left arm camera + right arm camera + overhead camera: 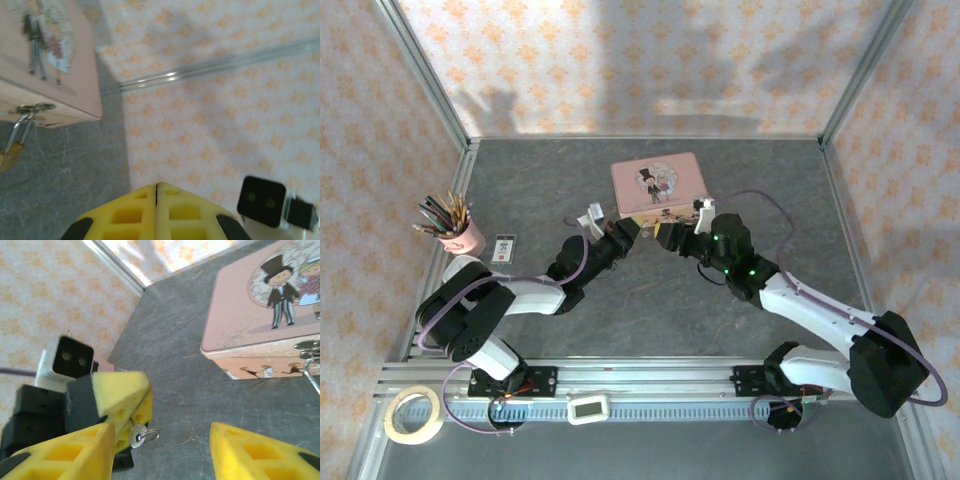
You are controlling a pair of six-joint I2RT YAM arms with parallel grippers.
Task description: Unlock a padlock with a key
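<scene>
The small brass padlock [9,154] hangs by its thin silvery shackle [22,125] from the front latch of the pink picture tin [656,184]. My left gripper [157,186] is shut, its yellow fingers [120,390] pinching a small silver key [135,435] whose round head and ring stick out below. It sits just left of the tin's front [626,233]. My right gripper [160,452] stands open facing it over bare table, slightly left of the latch [672,236]. At the right edge of the right wrist view only the shackle [313,374] shows.
A pink cup of pencils [460,232] and a small card [504,247] stand at the left. A tape roll [415,415] and a white device [588,408] lie by the front rail. Patterned walls close in the grey table [650,300].
</scene>
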